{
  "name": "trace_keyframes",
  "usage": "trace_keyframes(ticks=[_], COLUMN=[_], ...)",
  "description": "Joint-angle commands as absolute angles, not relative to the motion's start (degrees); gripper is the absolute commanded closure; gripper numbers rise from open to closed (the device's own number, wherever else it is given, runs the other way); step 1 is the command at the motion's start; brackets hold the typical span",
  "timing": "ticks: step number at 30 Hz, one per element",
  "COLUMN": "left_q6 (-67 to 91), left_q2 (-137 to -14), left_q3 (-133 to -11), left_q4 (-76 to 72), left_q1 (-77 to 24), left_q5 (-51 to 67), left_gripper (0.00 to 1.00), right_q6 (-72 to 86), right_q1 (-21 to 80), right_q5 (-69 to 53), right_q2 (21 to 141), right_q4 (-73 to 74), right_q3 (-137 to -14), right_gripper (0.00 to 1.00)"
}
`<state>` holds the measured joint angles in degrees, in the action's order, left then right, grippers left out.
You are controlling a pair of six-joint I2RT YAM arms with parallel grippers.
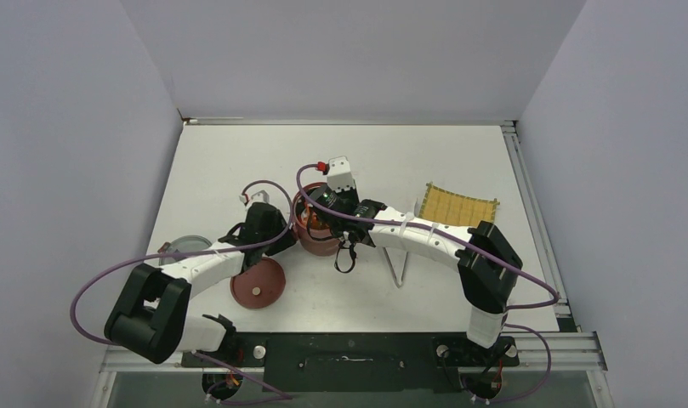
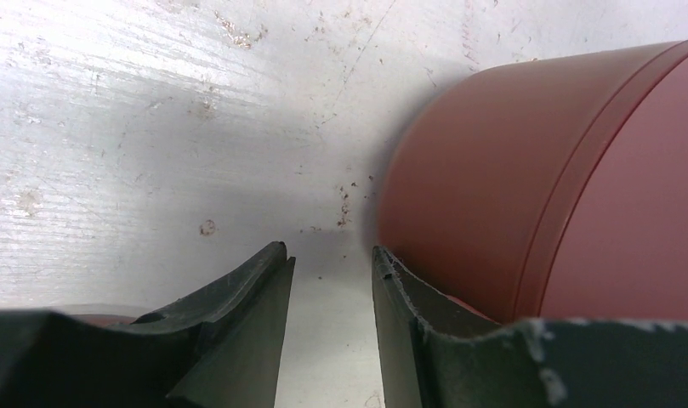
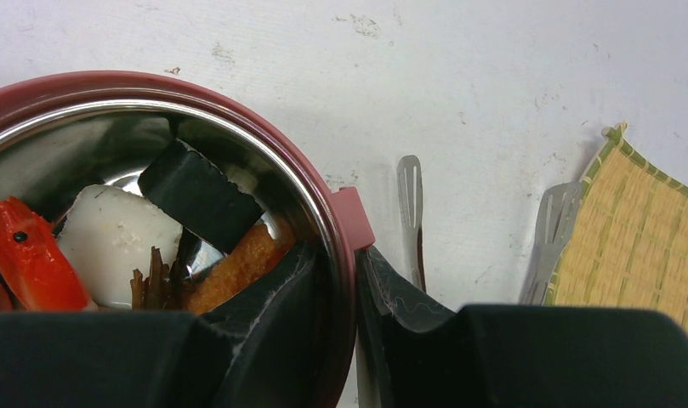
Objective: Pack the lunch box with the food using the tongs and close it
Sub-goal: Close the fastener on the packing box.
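My right tool (image 3: 338,255) is pinching the wall of the lunch box (image 3: 110,85): one finger sits inside the shiny steel bowl and the other presses on the dark-red outside, with the rim caught between them. Inside that bowl lies the food (image 3: 115,242): a white piece, a bright red piece with a black dot, an orange fried-looking piece, some dark strands and a black block leaning on the steel wall. Just beyond my outer finger, the tongs (image 3: 410,195) lie flat on the white table (image 3: 493,76), their two slim silver arms spread in a narrow V. One arm's tip touches the edge of the yellow woven mat (image 3: 629,246).

My left tool (image 2: 330,252) is spread, with only bare table showing in the gap between its fingers. It sits low at the left side of the same bowl, and the curved red wall is just beside one finger. I cannot tell whether they touch.

From above, a flat dark-red lid (image 1: 257,285) rests on the table near my left arm. A second bowl (image 1: 185,246) lies further left, partly hidden by that arm.
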<state>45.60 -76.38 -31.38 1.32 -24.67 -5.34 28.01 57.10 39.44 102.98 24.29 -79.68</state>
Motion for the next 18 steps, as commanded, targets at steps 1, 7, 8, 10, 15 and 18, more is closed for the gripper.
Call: trace_keyframes(ticks=[1, 7, 8, 10, 15, 18], left_q6=[47.91, 47.33, 47.21, 47.23, 47.86, 48.66], left_q2=[-77.24, -79.11, -79.59, -80.27, -81.42, -82.08], left_q3=[-35.68, -37.82, -38.14, -38.71, -39.74, -40.39], left_q4=[-9.11, -9.23, -9.23, -9.23, -9.59, -10.29], left_q1=[-26.02, -26.27, -26.47, -26.78, -27.23, -27.78], left_q5=[-3.08, -2.75, -2.62, -2.51, -2.93, -3.36], left_gripper=[0.62, 0.62, 0.62, 0.62, 0.62, 0.63], right_q6=[27.23, 26.81, 26.74, 26.65, 26.49, 26.57], right_q1=[59.63, 60.01, 60.07, 60.18, 60.46, 60.63], right_q5=[36.50, 35.97, 35.81, 35.72, 35.48, 35.03], right_q2=[105.82, 105.56, 105.56, 105.62, 105.71, 105.90], right_q4=[26.47, 25.77, 25.69, 25.55, 25.47, 25.47], right_q3=[-79.44, -78.86, -78.82, -78.76, -78.75, -78.78], right_gripper=[0.95, 0.95, 0.95, 0.95, 0.95, 0.95])
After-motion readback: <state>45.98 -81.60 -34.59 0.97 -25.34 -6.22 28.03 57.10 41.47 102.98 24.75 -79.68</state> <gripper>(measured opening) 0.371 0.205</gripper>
